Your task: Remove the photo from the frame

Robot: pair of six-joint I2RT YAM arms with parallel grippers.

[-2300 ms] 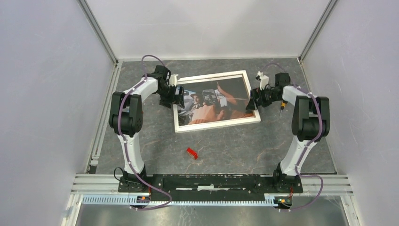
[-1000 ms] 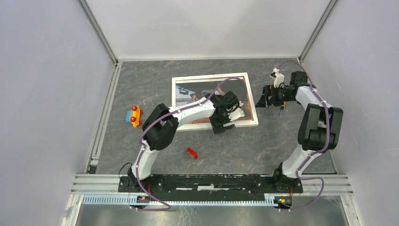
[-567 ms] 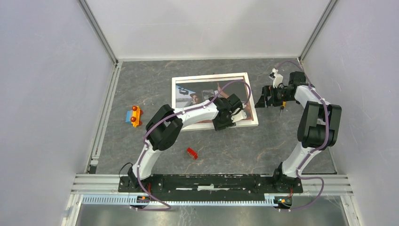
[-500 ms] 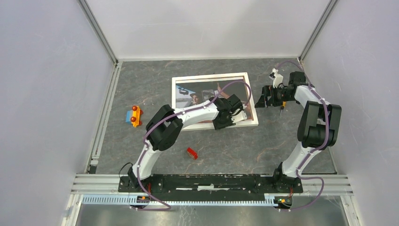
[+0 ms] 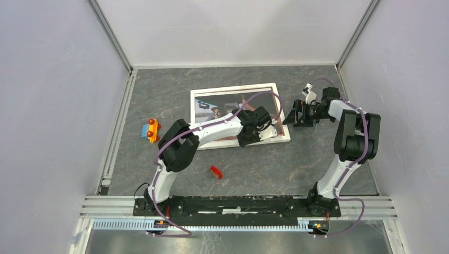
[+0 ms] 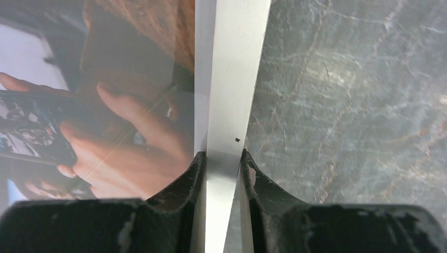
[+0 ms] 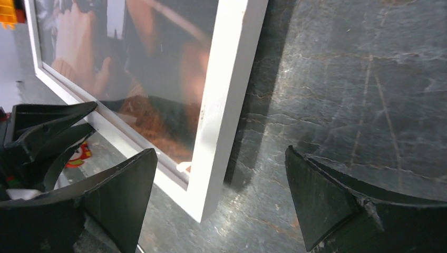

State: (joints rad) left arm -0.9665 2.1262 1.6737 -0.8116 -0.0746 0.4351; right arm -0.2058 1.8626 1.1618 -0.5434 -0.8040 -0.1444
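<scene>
The frame (image 5: 233, 87), white-bordered, lies face up in the middle of the table with the photo (image 5: 222, 108) of people inside it. My left gripper (image 5: 266, 132) reaches across to the near right part of the frame. In the left wrist view its fingers (image 6: 196, 174) pinch the white border (image 6: 232, 79), with the photo (image 6: 105, 105) to the left. My right gripper (image 5: 293, 115) stands open just right of the frame's right side. In the right wrist view its jaws (image 7: 220, 152) straddle the frame's near corner (image 7: 232, 79) without touching it.
A small red piece (image 5: 216, 172) lies on the table in front of the frame. An orange and blue toy (image 5: 150, 130) sits to the left. Pale walls with metal rails enclose the grey marbled table (image 5: 317, 159) on three sides.
My left gripper has closed on the frame's white border. The frame has shifted slightly to the left. My right gripper has moved in closer to the frame's right side, still open.
</scene>
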